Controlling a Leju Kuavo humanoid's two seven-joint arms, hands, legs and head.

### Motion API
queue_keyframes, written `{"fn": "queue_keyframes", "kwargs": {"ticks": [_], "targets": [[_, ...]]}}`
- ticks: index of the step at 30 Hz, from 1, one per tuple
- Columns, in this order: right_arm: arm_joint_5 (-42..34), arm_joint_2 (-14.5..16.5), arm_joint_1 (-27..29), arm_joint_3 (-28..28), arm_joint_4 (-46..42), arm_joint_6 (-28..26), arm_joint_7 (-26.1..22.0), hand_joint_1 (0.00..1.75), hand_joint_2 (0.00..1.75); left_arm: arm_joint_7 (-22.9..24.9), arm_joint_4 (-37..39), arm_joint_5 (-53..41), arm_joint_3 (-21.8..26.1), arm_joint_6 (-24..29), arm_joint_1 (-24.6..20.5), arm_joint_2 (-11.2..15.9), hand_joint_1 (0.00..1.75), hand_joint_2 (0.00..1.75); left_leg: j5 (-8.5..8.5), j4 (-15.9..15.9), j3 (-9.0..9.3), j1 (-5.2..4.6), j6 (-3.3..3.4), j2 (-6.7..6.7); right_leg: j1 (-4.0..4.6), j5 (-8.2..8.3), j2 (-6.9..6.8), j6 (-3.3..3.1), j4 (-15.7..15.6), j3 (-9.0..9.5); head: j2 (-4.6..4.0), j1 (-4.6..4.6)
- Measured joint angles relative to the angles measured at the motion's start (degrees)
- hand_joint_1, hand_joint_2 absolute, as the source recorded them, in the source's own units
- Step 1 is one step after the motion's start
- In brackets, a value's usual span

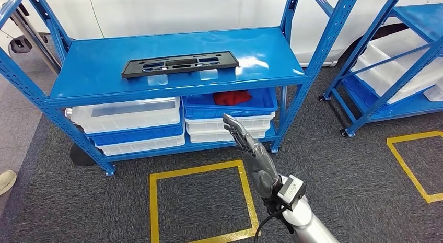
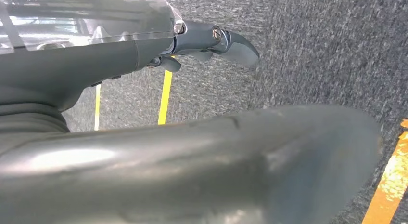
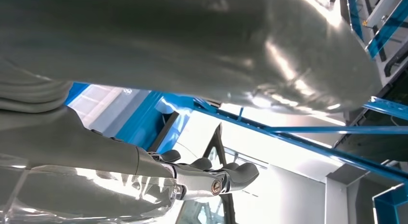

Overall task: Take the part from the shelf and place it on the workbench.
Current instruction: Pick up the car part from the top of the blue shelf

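Observation:
A long black plastic part [image 1: 180, 64] with slots lies flat on the top board of the blue shelf [image 1: 94, 81], near its middle. My right hand [image 1: 253, 154] is raised in front of the shelf's lower right side, below and to the right of the part, with its fingers stretched out and nothing in it. The right wrist view shows the same hand [image 3: 192, 41], thumb and fingers [image 3: 226, 178] apart, with blue shelf beams beyond it. My left hand [image 2: 192, 156] hangs over the grey carpet, its fingers [image 2: 231, 43] straight and holding nothing.
White bins [image 1: 128, 115] fill the lower shelf, along with a blue bin [image 1: 261, 108] holding a red item [image 1: 232, 97]. A yellow floor square [image 1: 152, 211] lies before the shelf, another [image 1: 405, 164] at right. A second blue shelf [image 1: 365, 70] stands right. A person's shoe [image 1: 6, 181] is at left.

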Motion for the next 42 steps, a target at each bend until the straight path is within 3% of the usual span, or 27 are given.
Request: {"fn": "queue_keyframes", "kwargs": {"ticks": [1,2,3,5,7,9,12,13,15,16,17,18,20,22,27,28,30,31,32,33,34,35,37,39,42], "targets": [[0.0,0.0,0.2,0.0,0.1,-0.1,0.0,0.0,0.0,0.0,0.0,0.0,0.0,0.0,0.0,0.0,0.0,0.0,-0.06,0.0,0.04,-0.04,0.04,-0.02,-0.06,-0.5,0.0,0.06,2.6,-1.54,0.0,0.0],[0.0,-0.1,0.3,0.0,0.2,-0.2,-0.1,0.0,0.0,0.0,0.0,0.0,0.0,0.0,0.1,0.0,0.0,0.0,-0.14,0.0,0.13,-0.08,0.04,-0.06,-0.11,0.12,0.0,0.03,3.2,-2.14,0.0,0.0],[0.0,-0.1,0.5,0.0,0.3,-0.3,-0.1,0.0,0.0,-0.1,0.0,0.0,0.0,0.0,0.1,0.0,0.0,0.0,-0.25,0.0,0.29,-0.11,0.0,-0.12,-0.13,1.8,0.0,-0.13,1.5,-1.61,0.0,0.0],[0.0,-0.2,0.6,0.0,0.3,-0.4,-0.2,0.0,0.0,-0.1,0.0,0.0,0.0,-0.1,0.1,-0.1,0.0,0.0,-0.56,0.0,0.75,-0.17,-0.23,-0.21,0.05,6.06,0.0,-0.83,-6.4,1.86,0.0,0.0],[0.0,-0.3,0.6,0.0,0.3,-0.6,-0.3,0.0,0.0,-0.2,0.0,0.0,0.0,-0.2,0.0,-0.1,0.0,0.0,-0.9,0.0,0.97,-0.29,-0.71,-0.21,0.44,7.89,-0.03,-1.42,-12.0,4.35,0.0,-0.01],[0.0,-0.3,0.7,0.0,0.3,-0.7,-0.3,0.0,0.0,-0.2,0.0,0.0,-0.1,-0.2,0.0,-0.2,0.0,0.0,-1.14,-0.1,1.09,-0.26,-1.4,-0.16,0.76,7.7,0.01,-1.82,-12.9,4.66,0.0,-0.02],[0.0,-0.3,0.8,0.0,0.2,-0.8,-0.4,0.0,0.0,-0.3,0.0,0.0,-0.1,-0.3,-0.1,-0.1,0.0,0.0,-2.47,1.5,0.8,-0.12,-2.34,-0.08,0.29,7.85,0.02,-2.67,-14.2,5.84,0.0,-0.02],[0.0,-0.3,0.8,0.0,0.1,-0.8,-0.4,0.0,0.0,-0.3,0.0,0.0,-0.1,-0.3,-0.1,-0.1,0.0,0.0,-3.79,4.1,-0.37,-0.08,-2.58,-0.07,0.12,7.84,-0.04,-2.95,-14.5,6.31,0.0,-0.03],[0.1,-0.3,0.9,0.0,0.2,-0.8,-0.4,0.0,0.0,-0.3,0.0,0.0,-0.1,-0.3,0.0,-0.1,0.0,0.0,-6.87,11.7,-4.48,0.0,-3.01,-0.07,0.22,7.51,-0.11,-3.33,-14.6,6.72,0.0,-0.03],[0.1,-0.3,1.0,0.0,0.2,-0.8,-0.4,0.0,0.0,-0.3,0.0,0.0,-0.1,-0.3,0.1,-0.1,0.0,0.0,-7.56,14.8,-6.38,0.04,-3.18,-0.06,0.24,7.28,-0.08,-3.37,-14.6,6.84,0.0,-0.03],[0.1,-0.3,1.1,0.0,0.2,-0.8,-0.4,0.0,0.0,-0.3,0.0,0.0,-0.1,-0.3,0.2,-0.1,0.0,0.0,-7.21,16.0,-7.45,0.07,-3.3,-0.06,0.25,7.04,-0.05,-3.34,-14.5,7.02,0.0,-0.03],[0.1,-0.3,1.2,0.0,0.2,-0.8,-0.4,0.0,0.0,-0.4,0.0,0.0,-0.1,-0.4,0.2,-0.1,0.0,0.0,-5.75,15.0,-7.39,0.1,-3.34,-0.05,0.24,6.74,-0.01,-3.26,-14.4,7.29,0.0,-0.03],[0.1,-0.3,1.2,0.0,0.2,-0.8,-0.4,0.0,0.0,-0.4,0.0,0.0,-0.1,-0.4,0.2,-0.1,0.0,0.0,-1.24,7.8,-4.53,0.12,-3.12,0.0,0.23,5.98,0.03,-2.93,-14.2,8.01,0.0,-0.03],[0.1,-0.3,1.2,0.0,0.2,-0.8,-0.4,0.0,0.0,-0.5,0.0,0.0,-0.1,-0.4,0.1,0.0,0.0,0.0,0.93,1.6,-1.68,-0.05,-2.45,0.0,0.45,5.18,0.06,-2.34,-13.7,8.44,0.0,-0.02],[0.1,-0.3,1.1,0.0,0.1,-0.8,-0.4,0.0,0.0,-0.5,0.0,0.0,-0.1,-0.4,0.1,-0.1,0.0,0.0,0.33,0.0,-0.22,0.01,-0.48,-0.16,0.53,4.17,0.09,-0.73,-11.5,8.07,0.0,-0.03],[0.1,-0.3,1.1,0.0,0.1,-0.8,-0.4,0.0,0.0,-0.5,0.0,0.0,-0.1,-0.4,0.1,-0.1,0.0,0.0,0.2,-0.1,0.13,0.07,-0.18,-0.15,0.4,3.04,0.08,-0.41,-9.1,6.83,0.0,-0.03],[0.1,-0.3,1.1,0.0,0.0,-0.9,-0.4,0.0,0.0,-0.5,0.0,0.0,-0.1,-0.4,0.1,-0.1,0.0,0.0,-0.24,-0.2,0.5,0.0,0.21,-0.12,0.19,0.01,0.07,0.09,-1.7,2.38,0.0,-0.02],[0.1,-0.3,1.2,0.0,0.0,-0.9,-0.5,0.0,0.0,-0.5,0.0,0.0,-0.1,-0.4,0.1,-0.1,0.0,0.0,-0.47,-0.2,0.67,-0.05,0.28,-0.13,0.12,-1.0,0.06,0.23,1.6,0.04,0.0,-0.02],[0.0,-0.3,1.3,0.0,0.1,-1.0,-0.5,0.0,0.0,-0.5,0.0,0.0,-0.1,-0.4,0.1,-0.1,0.0,0.0,-0.74,-0.2,0.92,-0.08,0.28,-0.15,0.1,-0.98,0.06,0.25,3.3,-1.54,0.0,-0.02],[0.0,-0.3,1.4,0.0,0.1,-1.1,-0.6,0.0,0.0,-0.5,0.0,0.0,-0.1,-0.4,0.2,-0.1,0.0,0.0,-1.04,-0.2,1.3,-0.09,0.23,-0.19,0.1,0.22,0.06,0.17,2.9,-2.03,0.0,-0.02],[-0.1,-0.3,1.5,0.0,0.1,-1.2,-0.7,0.0,0.0,-0.5,0.0,0.0,-0.1,-0.4,0.2,-0.1,0.0,0.0,-1.4,-0.2,1.82,-0.11,0.15,-0.23,0.13,2.57,0.06,-0.05,0.2,-1.36,0.0,-0.02],[-0.3,-0.3,1.4,0.0,0.1,-1.1,-0.7,0.0,0.0,-0.5,0.0,0.0,-0.1,-0.3,0.2,-0.1,0.0,0.0,-1.8,-0.2,2.29,-0.11,0.03,-0.27,0.24,5.5,0.04,-0.45,-3.9,0.05,0.0,-0.02],[-0.9,-0.3,1.4,0.1,0.1,-0.5,-0.4,0.0,0.0,-0.7,0.0,0.0,-0.2,-0.3,0.2,-0.2,0.0,0.0,-2.52,-0.3,3.06,-0.17,-0.43,-0.28,0.71,8.47,0.03,-1.34,-10.7,2.61,0.0,-0.01],[-1.3,-0.2,1.2,0.3,0.2,0.3,0.0,0.0,0.0,-0.8,0.0,0.0,-0.3,-0.3,0.1,-0.3,0.0,0.0,-2.8,-0.3,3.41,-0.24,-1.13,-0.21,1.12,8.37,0.06,-2.03,-12.7,3.33,0.0,0.01],[-1.4,0.1,0.6,0.8,0.7,1.3,0.8,0.0,0.0,-0.9,0.0,0.0,-0.5,-0.4,-0.1,-0.4,0.0,0.0,-3.18,1.1,3.71,-0.25,-2.07,-0.11,0.78,8.44,0.14,-2.88,-13.8,4.76,0.0,0.02]]}}
